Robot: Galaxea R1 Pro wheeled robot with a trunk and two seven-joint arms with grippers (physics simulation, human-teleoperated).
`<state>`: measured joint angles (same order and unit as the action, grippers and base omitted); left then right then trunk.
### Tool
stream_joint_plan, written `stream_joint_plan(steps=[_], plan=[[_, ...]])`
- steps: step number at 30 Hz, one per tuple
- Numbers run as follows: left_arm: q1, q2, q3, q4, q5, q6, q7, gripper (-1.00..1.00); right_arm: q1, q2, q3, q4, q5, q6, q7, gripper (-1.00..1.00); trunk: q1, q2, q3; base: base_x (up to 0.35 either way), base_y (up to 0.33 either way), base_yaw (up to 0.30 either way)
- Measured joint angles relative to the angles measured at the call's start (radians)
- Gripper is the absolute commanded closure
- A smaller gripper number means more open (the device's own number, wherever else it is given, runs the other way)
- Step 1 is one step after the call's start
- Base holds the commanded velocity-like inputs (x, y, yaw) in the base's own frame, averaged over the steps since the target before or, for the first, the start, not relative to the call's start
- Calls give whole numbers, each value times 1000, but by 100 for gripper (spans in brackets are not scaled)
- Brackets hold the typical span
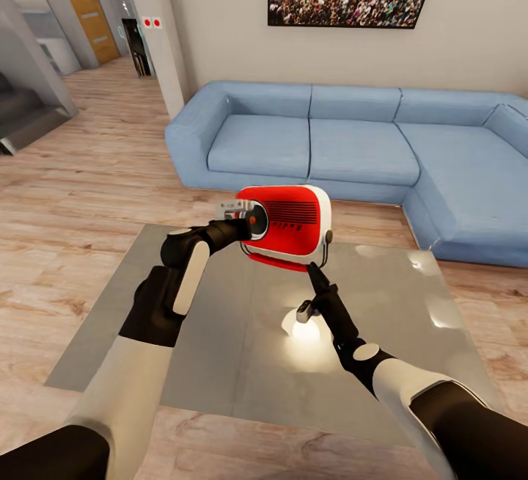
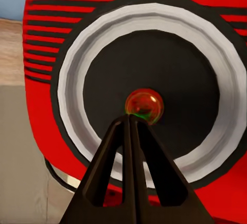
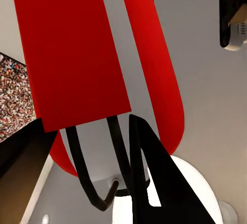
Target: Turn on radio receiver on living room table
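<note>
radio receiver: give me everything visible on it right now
The radio receiver is a glossy red rounded box with white trim, dark horizontal grille slots and a red carrying handle on thin dark wire arms. It is held up in the air above the grey table by the right gripper, in front of the blue sofa. Its round dark dial, ringed in white, has a small reddish-green centre button. The left gripper, fingers together, has its tips at that button. The right gripper is at the lower right corner, holding it.

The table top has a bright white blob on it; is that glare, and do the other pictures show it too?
Head view: yes, a lamp's reflection glaring on the glossy table, beside the right hand. Right wrist view: no, that is the white ceiling lamp itself behind the dark fingers. Left wrist view: no glare, just a small sheen on the radio receiver's centre button.
</note>
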<state>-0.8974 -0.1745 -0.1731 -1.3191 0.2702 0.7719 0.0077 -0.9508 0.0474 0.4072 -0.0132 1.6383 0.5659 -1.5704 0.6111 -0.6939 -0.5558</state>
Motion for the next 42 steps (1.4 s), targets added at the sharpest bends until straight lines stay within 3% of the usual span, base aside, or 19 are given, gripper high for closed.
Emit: stream_joint_plan(steps=[9, 19, 24, 27, 30, 32, 35, 40, 42], plan=[[0, 0, 39, -1, 3, 0, -4, 100, 0, 1, 0, 0, 0, -1, 0, 100, 0, 0, 0, 0, 0, 0], [1, 0, 50, -17, 4, 0, -1, 100, 3, 3, 2, 0, -4, -2, 0, 100, 0, 0, 0, 0, 0, 0], [3, 0, 99, -30, 4, 1, 34, 100, 3, -5, -9, 1, -18, -4, 0, 100, 0, 0, 0, 0, 0, 0], [6, 40, 119, -30, 0, 2, 44, 100, 3, -13, -4, 2, -23, -8, 0, 100, 0, 0, 0, 0, 0, 0], [12, 76, 141, -21, -1, 3, 53, 100, 3, -15, 1, 1, -84, -17, 0, 100, 0, 0, 0, 0, 0, 0], [15, 92, 166, -1, -2, 4, 65, 100, 4, -15, -9, 1, -164, -49, 16, 100, 0, 0, 0, 0, 0, 0], [20, 105, 194, 77, -1, 1, 76, 100, 4, -14, -32, -2, -292, -163, 70, 100, 0, 0, 0, 0, 0, 0], [24, 124, 255, 242, -2, -34, 81, 100, 4, -14, -15, -32, -397, -309, 277, 100, 0, 0, 0, 0, 0, 0], [25, 138, 265, 302, -3, -50, 82, 100, 3, -13, -38, -66, -461, -355, 406, 100, 0, 0, 0, 0, 0, 0]])
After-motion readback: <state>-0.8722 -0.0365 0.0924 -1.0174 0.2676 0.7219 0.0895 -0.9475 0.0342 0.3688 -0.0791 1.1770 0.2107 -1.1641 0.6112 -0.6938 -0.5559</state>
